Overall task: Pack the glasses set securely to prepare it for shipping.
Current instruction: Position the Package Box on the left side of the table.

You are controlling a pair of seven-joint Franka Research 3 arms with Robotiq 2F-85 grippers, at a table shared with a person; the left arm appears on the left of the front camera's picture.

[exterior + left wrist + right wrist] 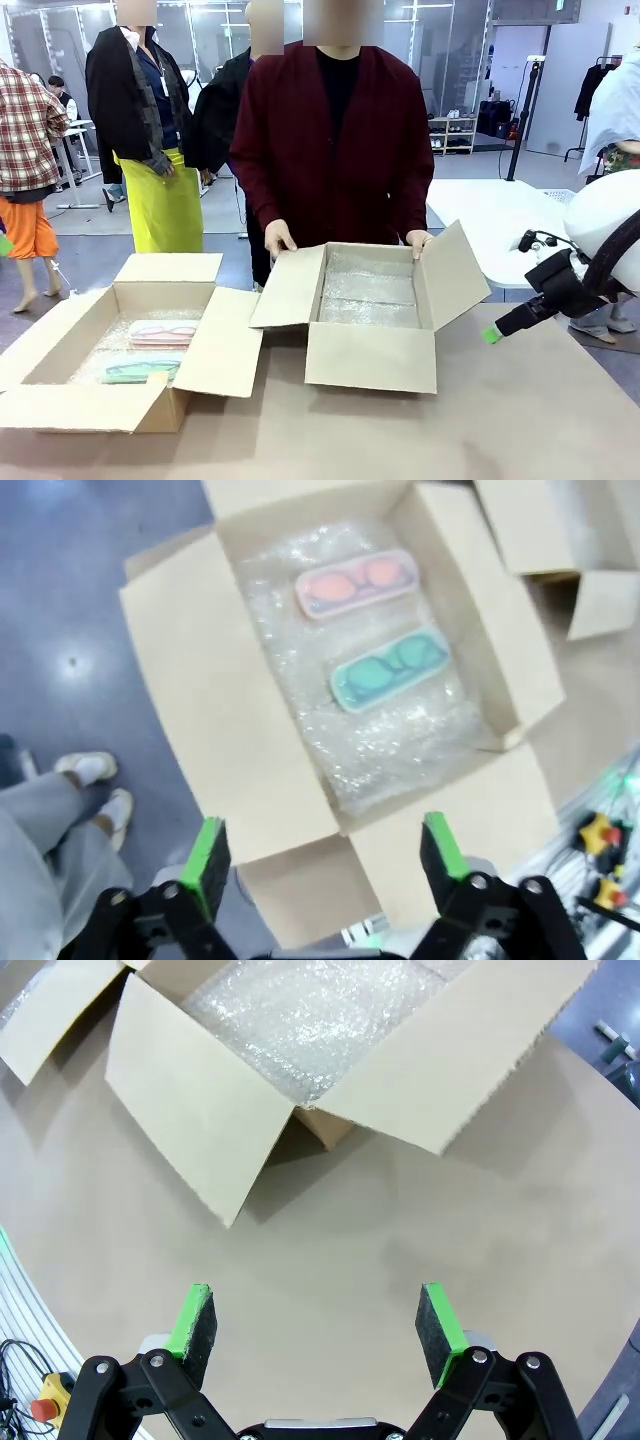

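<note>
Both cases, pink [356, 581] at 12 o'clock of green [389, 669], are seen boxed; both hands [325, 855] [318, 1322] are released, empty.

Both cases [375, 625] in left box [60, 340]

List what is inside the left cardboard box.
Inside the left cardboard box: a pink glasses case and a mint green glasses case, side by side on bubble wrap. The box floor beneath is covered.

The right gripper [493, 335] shows one green tip; its other finger is hidden.
</note>
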